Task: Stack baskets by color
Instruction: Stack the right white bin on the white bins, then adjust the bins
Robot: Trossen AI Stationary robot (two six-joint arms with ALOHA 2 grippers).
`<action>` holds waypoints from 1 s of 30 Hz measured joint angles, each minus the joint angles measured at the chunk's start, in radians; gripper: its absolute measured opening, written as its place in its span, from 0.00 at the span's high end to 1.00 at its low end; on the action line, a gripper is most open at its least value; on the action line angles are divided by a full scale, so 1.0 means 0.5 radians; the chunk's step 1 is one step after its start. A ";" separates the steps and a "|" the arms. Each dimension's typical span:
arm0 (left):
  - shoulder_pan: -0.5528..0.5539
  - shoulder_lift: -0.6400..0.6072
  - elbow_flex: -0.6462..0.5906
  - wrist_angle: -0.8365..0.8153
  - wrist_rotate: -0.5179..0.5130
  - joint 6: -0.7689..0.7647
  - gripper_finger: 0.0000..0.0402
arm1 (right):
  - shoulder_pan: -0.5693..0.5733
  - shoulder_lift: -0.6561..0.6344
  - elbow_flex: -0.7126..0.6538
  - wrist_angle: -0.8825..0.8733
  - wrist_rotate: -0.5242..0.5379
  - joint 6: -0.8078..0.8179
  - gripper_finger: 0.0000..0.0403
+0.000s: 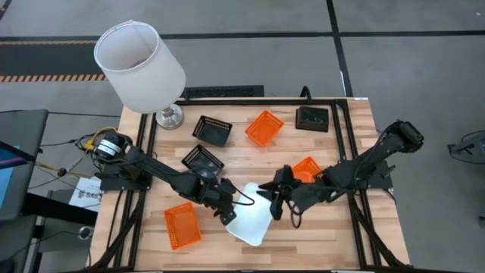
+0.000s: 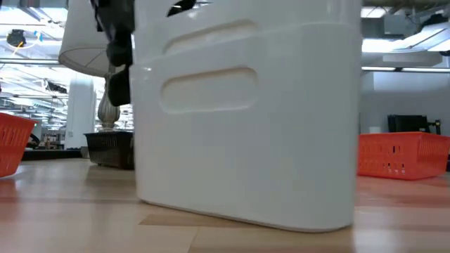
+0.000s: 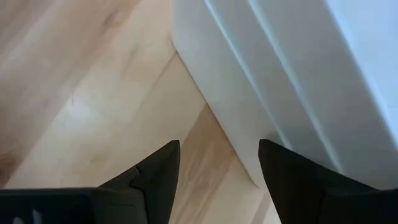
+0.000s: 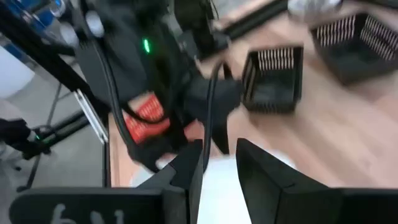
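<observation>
1. High view: the white baskets (image 1: pixel 250 218) sit at lower centre, long axis slanting toward lower left. The left gripper (image 1: pixel 229 208) meets their left edge; the right gripper (image 1: pixel 271 196) meets the upper right corner. The left is closer.
2. Low view: the white stack fills the centre, standing on the table (image 2: pixel 70 218).
3. Left wrist view: fingers (image 3: pixel 155 180) spread, the white corner just ahead, not gripped.
4. Right wrist view: fingers (image 4: pixel 186 168) part-spread at the white rim; whether they pinch it I cannot tell.

A pale wooden slatted bench (image 1: pixel 250 163) with a black metal frame stands on a grey concrete floor (image 1: pixel 409 19) crossed by dark lines, a white-shaded table lamp (image 1: pixel 140 57) at its far corner, bright ceiling lights beyond.
</observation>
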 joint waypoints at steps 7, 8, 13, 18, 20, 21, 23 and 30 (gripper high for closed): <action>0.030 0.034 0.002 0.268 -0.019 0.030 0.48 | -0.095 -0.203 0.002 0.070 0.040 -0.249 0.70; 0.039 0.034 0.001 0.287 -0.018 0.035 0.48 | -0.107 -0.228 0.001 0.034 0.064 -0.271 0.70; 0.105 0.031 0.003 0.471 -0.056 0.106 0.48 | -0.208 -0.352 0.001 -0.135 0.076 -0.281 0.70; 0.144 0.031 0.003 0.573 -0.017 0.153 0.48 | -0.280 -0.436 0.001 -0.364 0.079 -0.198 0.70; 0.143 0.016 0.001 0.566 -0.016 0.150 0.48 | -0.296 -0.458 0.001 -0.490 0.101 -0.160 0.70; 0.143 -0.008 -0.001 0.563 -0.005 0.151 0.48 | -0.305 -0.461 0.001 -0.555 0.129 -0.121 0.70; 0.144 -0.057 0.032 0.526 0.040 0.163 0.48 | -0.329 -0.462 0.001 -0.732 0.181 -0.028 0.70; 0.142 -0.366 0.207 -0.047 -0.179 0.308 0.48 | -0.474 -0.424 -0.001 -1.327 0.217 0.291 0.70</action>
